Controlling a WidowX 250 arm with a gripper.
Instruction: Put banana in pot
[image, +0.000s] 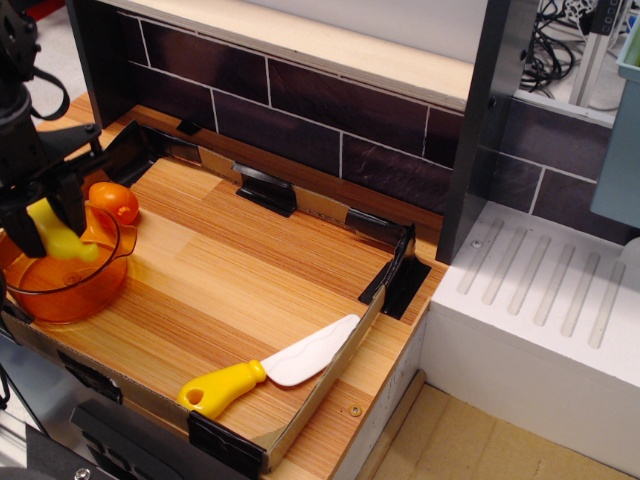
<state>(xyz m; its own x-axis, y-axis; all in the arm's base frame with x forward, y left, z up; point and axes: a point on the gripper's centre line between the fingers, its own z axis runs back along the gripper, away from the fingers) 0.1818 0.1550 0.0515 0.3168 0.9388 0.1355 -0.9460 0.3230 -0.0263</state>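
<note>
The yellow toy banana (60, 238) is held between my black gripper's fingers, right above the opening of the translucent orange pot (70, 290) at the left of the wooden board. My gripper (48, 222) is shut on the banana, and the banana's lower end hangs inside the pot's rim line. The arm rises out of view at the top left and hides part of the pot's far rim.
A small round orange fruit (115, 201) sits just behind the pot's lip. A toy knife with yellow handle (222, 387) and white blade lies near the board's front edge. Black brackets (265, 189) and a low cardboard wall edge the board. A white ribbed drainboard (540, 290) lies at the right.
</note>
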